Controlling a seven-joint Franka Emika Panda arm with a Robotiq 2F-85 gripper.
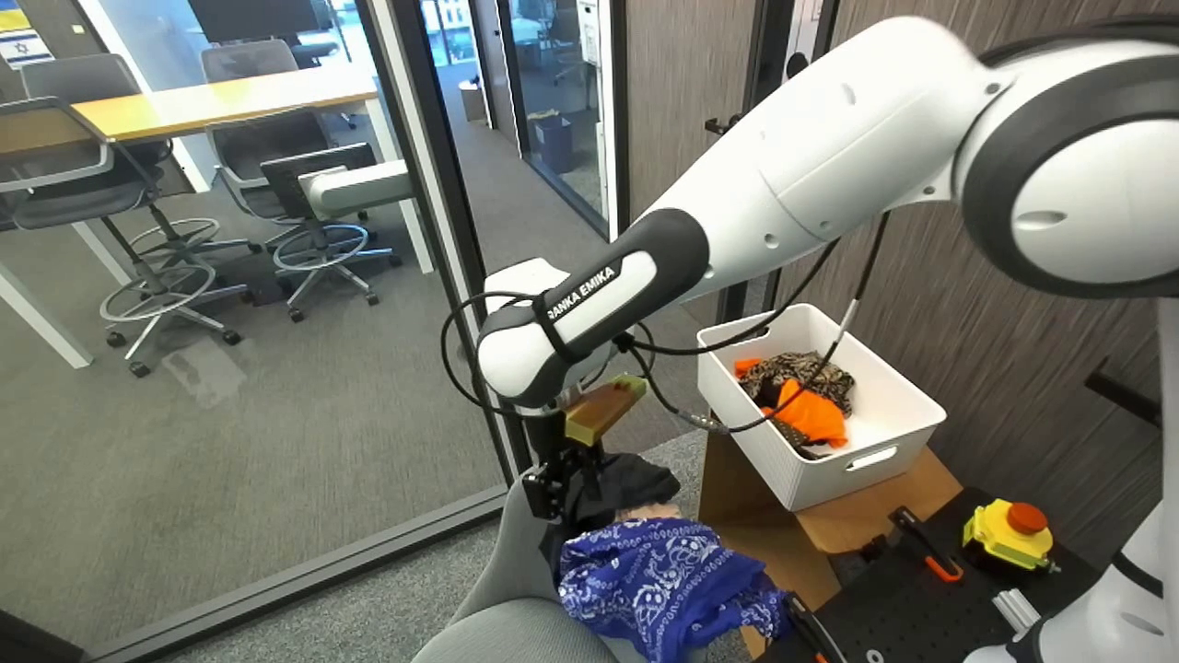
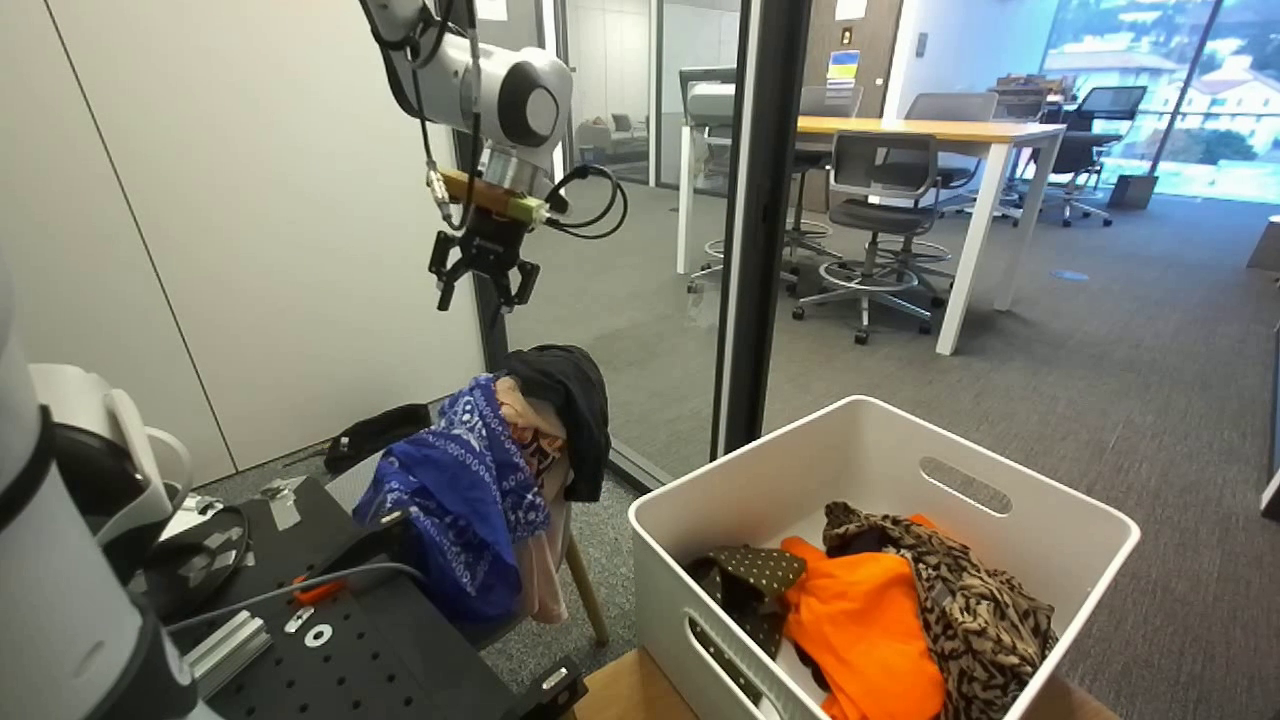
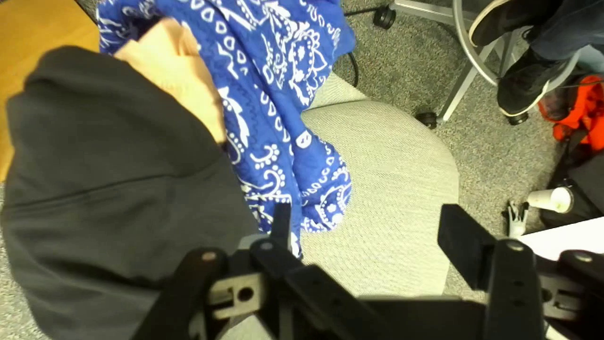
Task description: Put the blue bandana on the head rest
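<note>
The blue bandana (image 1: pixel 659 580) with white print lies draped and bunched over a grey chair (image 1: pixel 525 635); it also shows in an exterior view (image 2: pixel 455 500) and the wrist view (image 3: pixel 264 94). A black cloth (image 2: pixel 565 390) and a peach patterned cloth (image 2: pixel 520 410) lie beside it, over what seems the chair's back. The cloths hide what is under them, so I cannot tell a separate head rest. My gripper (image 2: pixel 476 305) is open and empty, above the cloths and apart from them. In the wrist view its fingers (image 3: pixel 365 208) stand wide, with the chair seat (image 3: pixel 391 165) below.
A white bin (image 2: pixel 660 570) with orange, leopard-print and dotted cloths stands beside the chair on a wooden stand. A black perforated table (image 1: pixel 884 608) with tools and a yellow emergency stop (image 1: pixel 1009 534) is close by. A glass wall stands behind the chair.
</note>
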